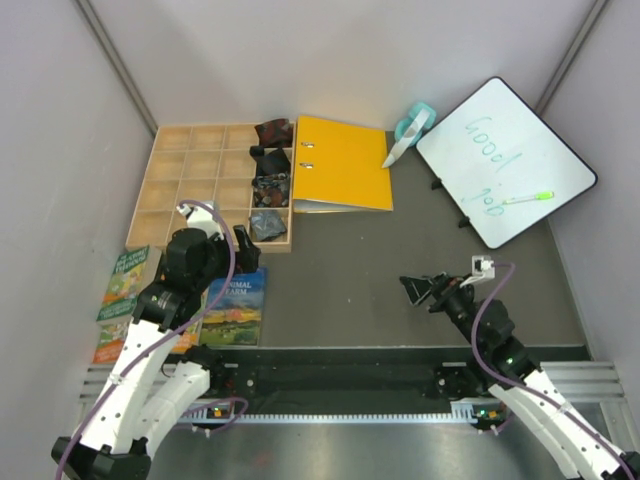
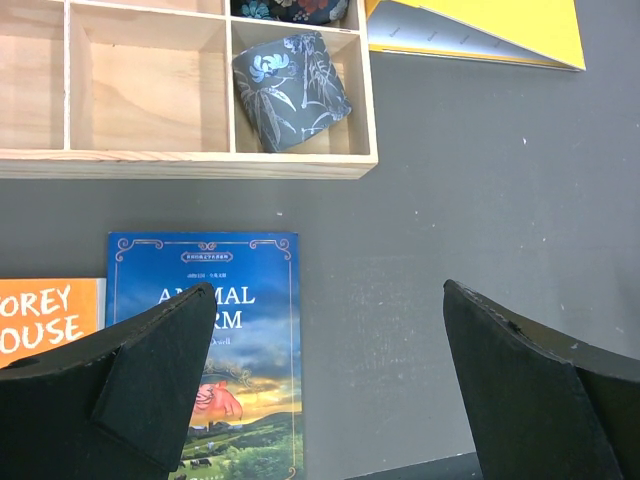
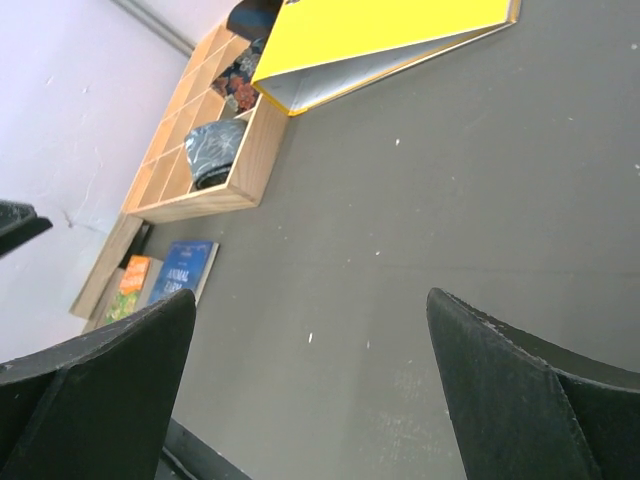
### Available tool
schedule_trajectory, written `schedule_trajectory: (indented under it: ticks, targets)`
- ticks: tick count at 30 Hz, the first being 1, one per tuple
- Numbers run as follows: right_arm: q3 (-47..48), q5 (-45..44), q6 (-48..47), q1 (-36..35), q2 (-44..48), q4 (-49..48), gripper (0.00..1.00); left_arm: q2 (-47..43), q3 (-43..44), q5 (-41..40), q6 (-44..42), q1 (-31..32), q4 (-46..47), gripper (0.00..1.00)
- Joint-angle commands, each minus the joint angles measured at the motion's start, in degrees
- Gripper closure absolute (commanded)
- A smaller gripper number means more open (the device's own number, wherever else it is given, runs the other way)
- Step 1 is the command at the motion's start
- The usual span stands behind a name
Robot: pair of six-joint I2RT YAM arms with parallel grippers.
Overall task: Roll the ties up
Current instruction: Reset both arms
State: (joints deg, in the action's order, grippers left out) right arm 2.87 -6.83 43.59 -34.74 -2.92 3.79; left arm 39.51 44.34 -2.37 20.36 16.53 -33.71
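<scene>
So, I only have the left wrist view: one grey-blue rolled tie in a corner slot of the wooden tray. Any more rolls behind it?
Observer: Yes. The top view shows four rolls filling the right column of the tray: dark red roll farthest, then black roll, speckled roll, grey-blue roll nearest.
Operator: Any unrolled tie lying on the table?
Observer: None visible; the top view shows a whiteboard and tape dispenser beyond the yellow binder.
Operator: The right gripper?
Observer: The right gripper is open and empty above bare table.
</scene>
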Motion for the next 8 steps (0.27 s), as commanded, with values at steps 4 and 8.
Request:
schedule_trajectory:
  ticks: [4, 8]
  targets:
    - [-2.3, -1.1, 1.9, -0.1, 5.8, 1.6, 0.01, 0.5, -0.5, 0.9, -0.9, -0.1, 2.8, 0.01]
    - [-2.5, -1.1, 2.0, 0.0, 6.1, 1.9, 0.01, 0.7, -0.5, 0.9, -0.9, -0.1, 2.8, 0.01]
